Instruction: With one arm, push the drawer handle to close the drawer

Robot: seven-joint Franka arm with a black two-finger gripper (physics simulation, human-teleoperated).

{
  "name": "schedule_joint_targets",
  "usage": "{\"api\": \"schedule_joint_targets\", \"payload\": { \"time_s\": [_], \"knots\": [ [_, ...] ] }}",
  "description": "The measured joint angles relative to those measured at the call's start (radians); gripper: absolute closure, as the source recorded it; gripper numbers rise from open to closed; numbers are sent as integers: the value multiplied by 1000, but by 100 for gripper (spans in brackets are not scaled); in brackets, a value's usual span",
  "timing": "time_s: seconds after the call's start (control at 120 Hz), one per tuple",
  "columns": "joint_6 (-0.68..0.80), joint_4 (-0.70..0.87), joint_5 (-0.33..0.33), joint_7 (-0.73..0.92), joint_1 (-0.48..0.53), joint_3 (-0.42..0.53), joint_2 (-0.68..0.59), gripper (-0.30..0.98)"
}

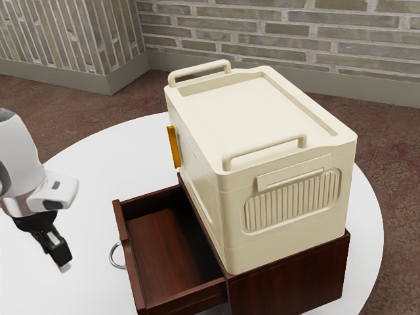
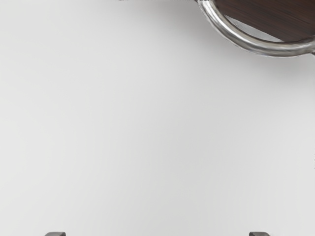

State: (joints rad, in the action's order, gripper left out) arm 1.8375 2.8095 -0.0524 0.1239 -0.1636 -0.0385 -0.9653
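In the exterior view my gripper (image 1: 63, 264) hangs over the white table, on the exterior view's left of the drawer handle (image 1: 113, 254), with a gap between them. The dark brown drawer (image 1: 167, 252) stands pulled out of its wooden cabinet (image 1: 289, 279), its inside exposed. In the wrist view the curved metal handle (image 2: 261, 48) arcs in front of dark wood. At that view's lower edge the two fingertips of my gripper (image 2: 157, 234) stand wide apart, with nothing held between them.
A large cream box (image 1: 262, 125) with two top handles rests on the cabinet. An orange-yellow piece (image 1: 174, 146) stands by the box's side. The round white table (image 1: 85, 154) extends around the cabinet, with brick walls behind.
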Motion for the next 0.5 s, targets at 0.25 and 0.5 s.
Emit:
{"api": "schedule_joint_targets", "payload": {
  "time_s": [0.25, 0.5],
  "knots": [
    [70, 11, 12, 83, -71, 1, 72, 40],
    [183, -8, 36, 133, -94, 0, 201, 49]
  ]
}}
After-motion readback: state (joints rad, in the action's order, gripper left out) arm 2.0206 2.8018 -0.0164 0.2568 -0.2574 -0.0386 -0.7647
